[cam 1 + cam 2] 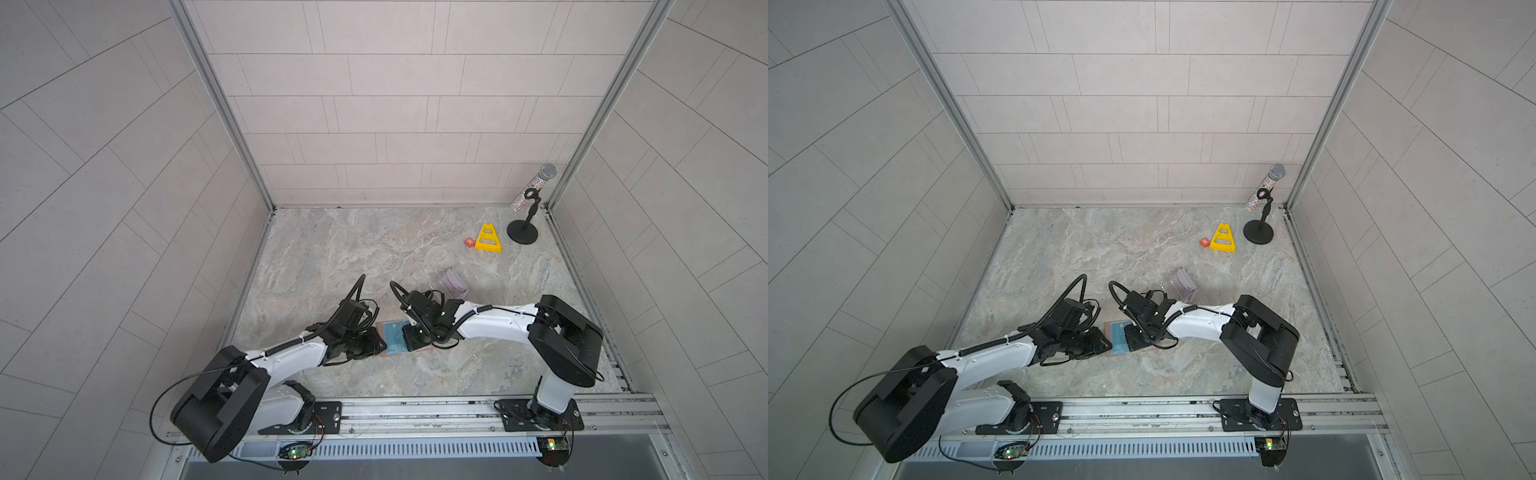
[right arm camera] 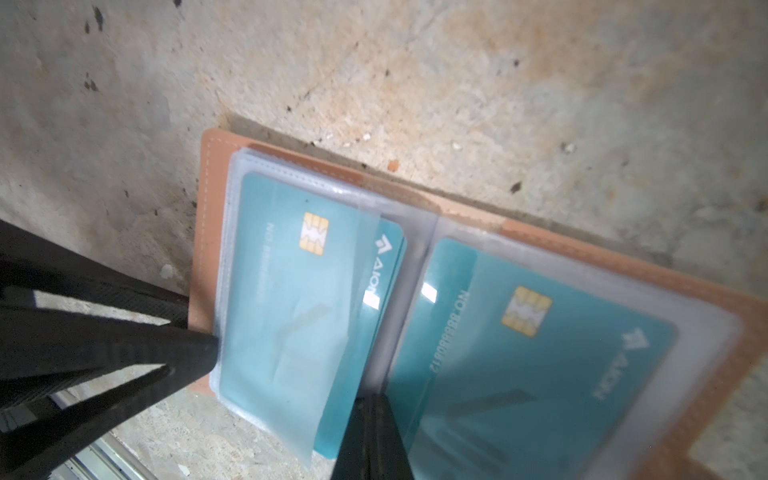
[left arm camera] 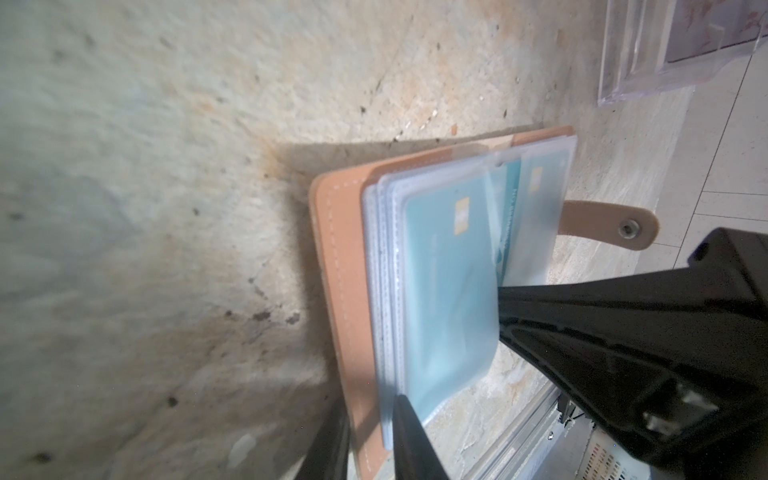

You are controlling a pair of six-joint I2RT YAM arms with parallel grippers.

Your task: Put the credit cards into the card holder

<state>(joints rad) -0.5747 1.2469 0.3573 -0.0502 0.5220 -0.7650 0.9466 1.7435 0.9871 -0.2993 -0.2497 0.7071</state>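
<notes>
Teal plastic credit card (image 2: 390, 253) sits half inside tan leather card holder (image 2: 208, 208). Left gripper (image 3: 368, 407) clamps holder, right gripper (image 2: 370, 403) straddles its clear sleeves. Lilac cards (image 1: 455, 281) wait.

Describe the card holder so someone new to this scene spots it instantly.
On the marbled table, look just beyond the middle of the front rail. The card holder lies open there: a tan-pink leather booklet whose clear sleeves show teal cards. Unlike the clear acrylic stand farther back, it lies flat and has a snap tab.
</notes>
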